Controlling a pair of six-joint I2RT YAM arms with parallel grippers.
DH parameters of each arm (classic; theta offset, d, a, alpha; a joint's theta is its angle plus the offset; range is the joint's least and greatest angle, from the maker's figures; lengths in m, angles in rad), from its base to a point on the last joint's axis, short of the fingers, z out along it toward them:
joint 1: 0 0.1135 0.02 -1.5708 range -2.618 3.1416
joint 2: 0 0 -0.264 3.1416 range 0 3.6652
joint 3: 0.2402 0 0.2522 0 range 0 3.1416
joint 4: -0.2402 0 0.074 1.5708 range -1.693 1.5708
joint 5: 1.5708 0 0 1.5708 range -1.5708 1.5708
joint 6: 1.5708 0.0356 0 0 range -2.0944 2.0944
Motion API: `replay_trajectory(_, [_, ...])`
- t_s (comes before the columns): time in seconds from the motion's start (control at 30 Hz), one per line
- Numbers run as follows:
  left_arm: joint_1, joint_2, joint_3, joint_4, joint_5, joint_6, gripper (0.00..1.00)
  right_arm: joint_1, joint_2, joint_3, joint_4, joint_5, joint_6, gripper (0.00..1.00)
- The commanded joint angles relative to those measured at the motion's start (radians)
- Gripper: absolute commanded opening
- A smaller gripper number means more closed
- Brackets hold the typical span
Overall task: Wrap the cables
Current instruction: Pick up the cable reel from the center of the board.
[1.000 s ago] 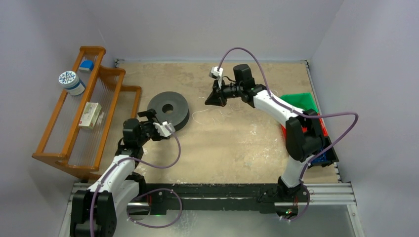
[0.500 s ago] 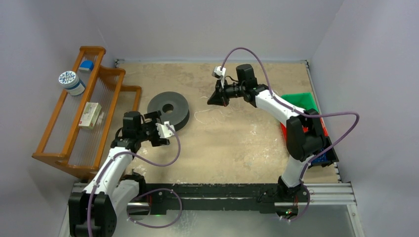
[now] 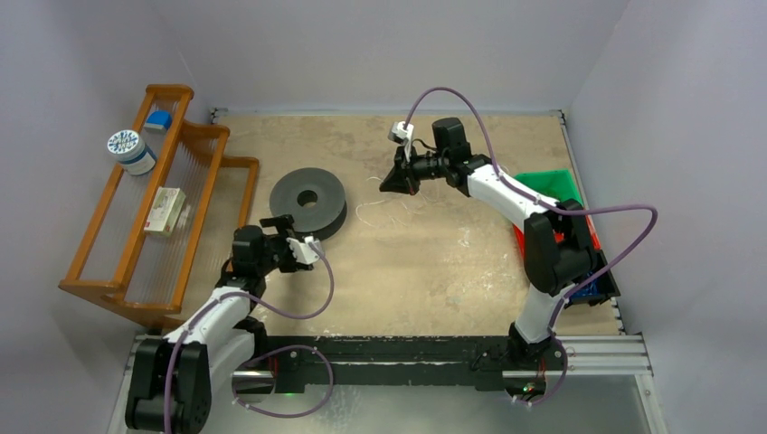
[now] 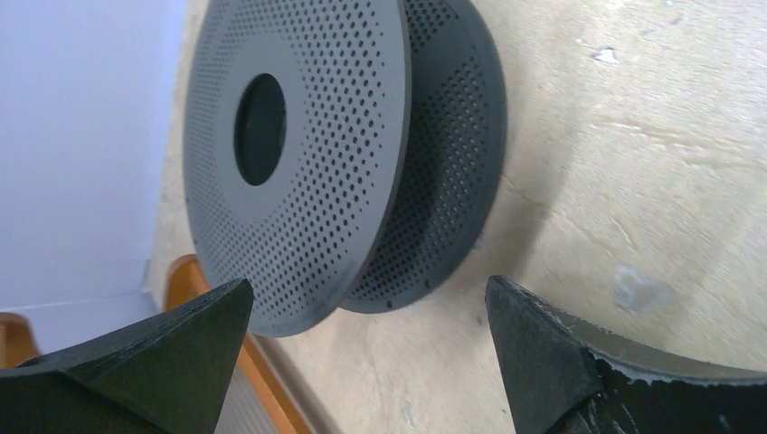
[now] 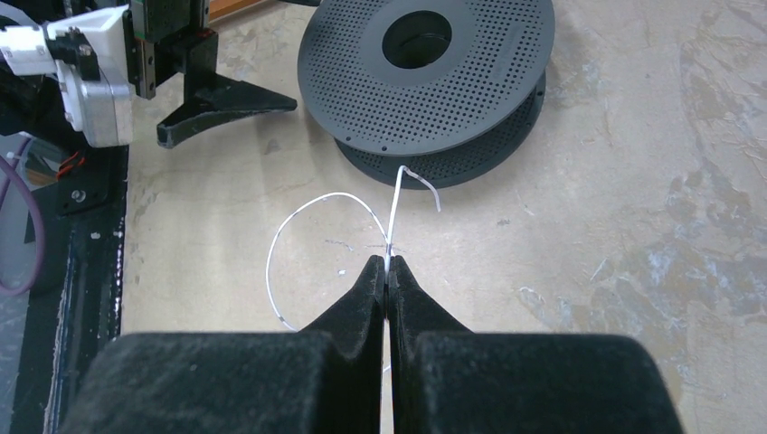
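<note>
Bins at right edge of worktop [image 3: 434,262]: green bin [image 3: 545,183] farther, blue bin [image 3: 590,287] nearer, contents not readable behind right arm. Wooden rack [image 3: 168,92] at left, holding white jar [image 3: 127,150] and small box [image 3: 164,211]. Cable [image 5: 396,203] held above worktop just right of dark perforated spool [image 3: 308,201], pinched by right gripper [image 5: 387,267], jaws pressed together on it. Straight run pointing from jaws toward spool, free end hooked beside its rim; loose loop curling off to one side. Left gripper [image 4: 366,294] near side of spool, jaws spread wide, apart from it.
</note>
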Motion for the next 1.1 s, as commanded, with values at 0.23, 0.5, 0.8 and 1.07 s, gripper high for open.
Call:
replay_trajectory(0.23, [-0.096,0.151,-0.04,0.418,-0.118,-0.01,0.91,-0.006,0.041,-0.007,0.04,-0.026,-0.004,0.0])
replay_trajectory(0.5, [-0.109,0.238,-0.014,0.451,-0.113,-0.022,0.68,-0.006,0.056,-0.011,0.047,-0.041,0.007,0.0])
replay_trajectory(0.8, [-0.113,0.303,0.013,0.526,-0.12,-0.111,0.29,-0.007,0.059,-0.015,0.045,-0.051,0.008,0.0])
replay_trajectory(1.07, [-0.113,0.268,0.043,0.52,-0.094,-0.226,0.15,-0.006,0.072,-0.021,0.063,-0.096,0.032,0.0])
